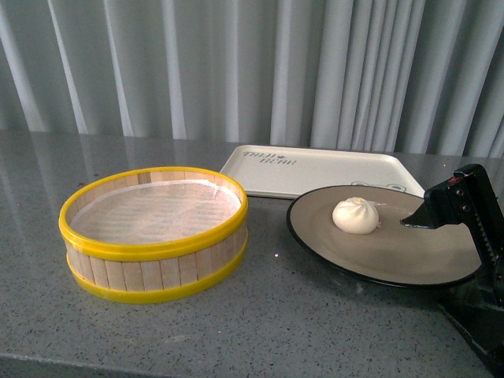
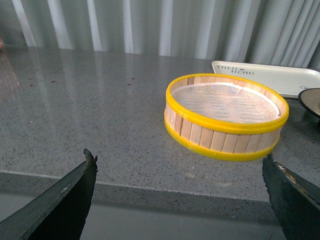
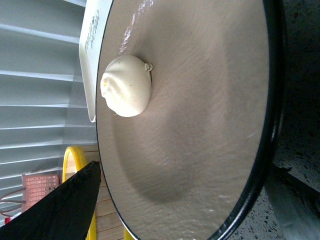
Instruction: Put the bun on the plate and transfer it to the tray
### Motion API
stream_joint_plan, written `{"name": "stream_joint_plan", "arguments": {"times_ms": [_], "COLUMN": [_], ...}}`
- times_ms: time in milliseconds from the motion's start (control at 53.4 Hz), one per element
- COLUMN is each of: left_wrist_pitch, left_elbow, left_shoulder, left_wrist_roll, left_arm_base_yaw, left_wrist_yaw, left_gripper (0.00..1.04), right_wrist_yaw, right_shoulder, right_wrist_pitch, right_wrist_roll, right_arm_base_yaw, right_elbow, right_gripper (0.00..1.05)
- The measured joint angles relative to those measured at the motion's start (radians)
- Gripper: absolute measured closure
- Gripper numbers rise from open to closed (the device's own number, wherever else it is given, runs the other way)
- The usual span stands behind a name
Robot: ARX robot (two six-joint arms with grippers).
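One bun (image 1: 355,215) on one plate (image 1: 394,253), one lined steamer basket (image 1: 150,250), one tray (image 1: 315,177), left gripper (image 2: 177,157) wide, right gripper (image 3: 185,167) wide astride plate rim

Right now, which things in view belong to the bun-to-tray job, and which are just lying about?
Job: bun, resting on the plate; tray, behind the plate; right pincer, open at the plate's rim.
Lying about: yellow-rimmed steamer basket; grey counter.
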Motion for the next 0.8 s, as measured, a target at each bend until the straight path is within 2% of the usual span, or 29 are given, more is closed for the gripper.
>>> {"name": "stream_joint_plan", "arguments": {"times_ms": [449, 487, 805], "left_wrist_pitch": [0.0, 0.0, 0.0], "left_elbow": [0.0, 0.0, 0.0], "left_shoulder": [0.0, 0.0, 0.0], "left_wrist_roll": [0.0, 0.0, 0.0], "left_arm_base_yaw": [0.0, 0.0, 0.0], "left_wrist_yaw": [0.0, 0.0, 0.0], "left_gripper": [0.07, 0.07, 0.07], "right_wrist_yaw": [-0.019, -0.023, -0.042], "right_shoulder": [0.052, 0.055, 0.09], "right_wrist_pitch": [0.05, 0.05, 0.056], "right_wrist_roll": [0.024, 0.027, 0.064], "right_arm_base_yaw": [-0.014, -0.016, -0.028], "right_elbow": [0.006, 0.006, 0.009], "right_gripper": [0.08, 0.11, 0.82]}}
